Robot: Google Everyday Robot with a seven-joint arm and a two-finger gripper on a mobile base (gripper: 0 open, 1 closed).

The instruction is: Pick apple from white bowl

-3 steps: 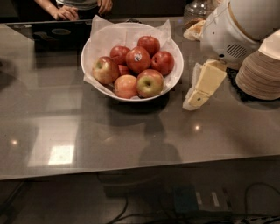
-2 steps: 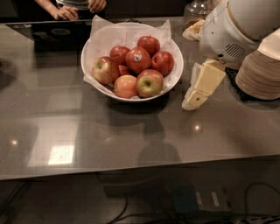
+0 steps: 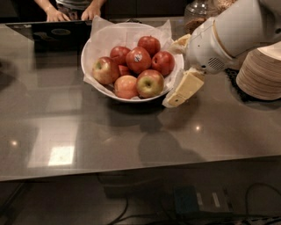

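The white bowl point(image 3: 102, 90), lined with crinkled white paper, stands at the back middle of the grey counter and holds several apples. The apple point(image 3: 150, 83), red with a yellow-green patch, lies at the bowl's front right. A dark red stickered apple point(image 3: 138, 59) sits in the middle and a pinkish-orange one point(image 3: 126, 86) at the front. My gripper point(image 3: 172, 74) is at the bowl's right rim, just right of the apple and not touching it. It is open and empty, with one cream finger point(image 3: 183, 89) low beside the bowl and the other up by the paper.
A stack of tan paper plates point(image 3: 260, 72) stands at the right behind my arm. A glass jar point(image 3: 197, 13) is at the back right. A person's hands point(image 3: 57, 15) rest at a dark laptop point(image 3: 48, 31) at the back left. The counter's front edge runs below.
My gripper has moved left, closer to the bowl's right rim. The bowl and apples have not moved.
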